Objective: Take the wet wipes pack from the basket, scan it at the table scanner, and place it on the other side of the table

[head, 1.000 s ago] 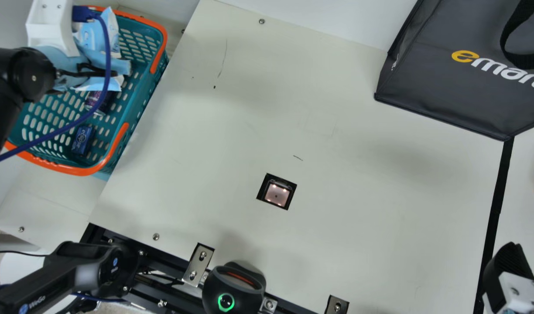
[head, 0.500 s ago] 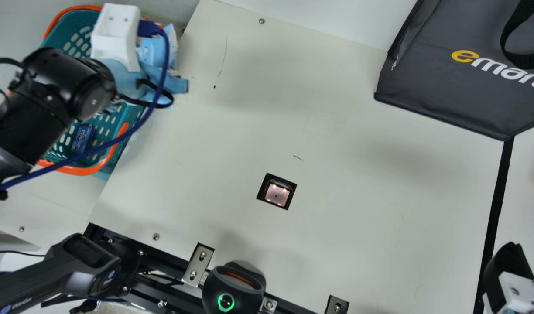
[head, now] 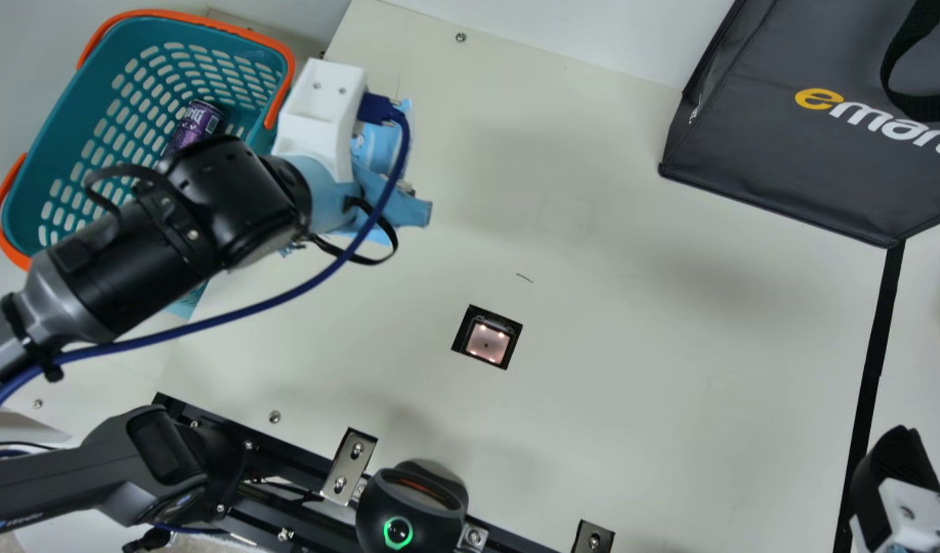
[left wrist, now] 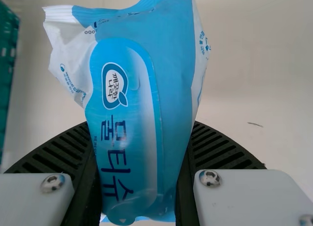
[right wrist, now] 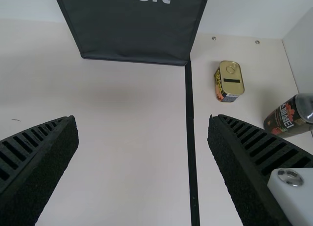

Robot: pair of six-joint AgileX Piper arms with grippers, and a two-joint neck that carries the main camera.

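My left gripper (head: 320,123) hangs over the table's left part, just right of the basket (head: 94,84), its fingers hidden under its white mount. Parts of the blue and white wet wipes pack (head: 379,146) stick out beside it. In the left wrist view the wet wipes pack (left wrist: 127,103) is pinched between both ribbed fingers of the left gripper (left wrist: 139,172). The table scanner (head: 487,342) is a lit square window in the tabletop. My right gripper (head: 892,468) is at the lower right; in its wrist view the right gripper (right wrist: 142,133) stands open and holds nothing.
A purple can (head: 196,123) lies in the basket. A dark bag (head: 808,130) stands at the back right. Beyond a black strip (right wrist: 190,113) are a flat tin (right wrist: 230,81) and a dark can (right wrist: 288,116). A handheld scanner (head: 412,511) sits at the front edge.
My left arm has moved right and toward the table's front, carrying the wet wipes pack from over the basket to over the table. The right arm has kept still.
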